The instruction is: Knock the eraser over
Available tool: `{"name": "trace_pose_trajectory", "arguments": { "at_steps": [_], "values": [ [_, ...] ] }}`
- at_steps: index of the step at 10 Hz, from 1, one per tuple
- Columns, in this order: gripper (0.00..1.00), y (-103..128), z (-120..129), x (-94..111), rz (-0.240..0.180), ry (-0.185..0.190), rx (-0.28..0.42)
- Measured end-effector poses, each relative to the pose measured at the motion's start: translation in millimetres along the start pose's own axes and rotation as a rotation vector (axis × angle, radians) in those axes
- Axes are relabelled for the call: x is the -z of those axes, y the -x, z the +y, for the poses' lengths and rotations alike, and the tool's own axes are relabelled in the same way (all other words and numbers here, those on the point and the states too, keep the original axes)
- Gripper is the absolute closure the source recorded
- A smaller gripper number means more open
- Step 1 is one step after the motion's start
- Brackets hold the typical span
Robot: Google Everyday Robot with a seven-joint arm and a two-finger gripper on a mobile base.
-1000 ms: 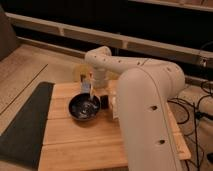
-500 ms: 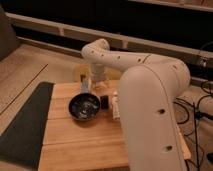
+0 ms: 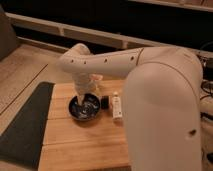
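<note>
End effector (image 3: 85, 98) raised over bowl (image 3: 74, 111) beside white eraser (image 3: 116, 106).

The white arm (image 3: 115, 60) stretches across and bends down, its gripper (image 3: 86, 99) hanging well above the table, pointing downward.

I see a dark bowl (image 3: 80, 112) on the wood table (image 3: 75, 147), gripper (image 3: 88, 98) over it; dark mat (image 3: 22, 125) on the table's left.
</note>
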Motion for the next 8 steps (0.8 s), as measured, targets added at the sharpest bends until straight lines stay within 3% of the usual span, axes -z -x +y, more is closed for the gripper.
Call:
{"name": "trace_pose_trajectory", "arguments": {
  "at_steps": [2, 4, 6, 8],
  "values": [
    [0.35, -29.3, 8.1, -2.1, 0.044, -0.031, -0.065],
    [0.35, -44.1, 14.0, -7.1, 0.081, -0.036, -0.110],
    [0.35, -37.9, 18.5, -27.9, 0.134, 0.012, -0.147],
    [0.35, -10.5, 11.1, -58.0, 0.166, 0.090, -0.155]
  ]
}}
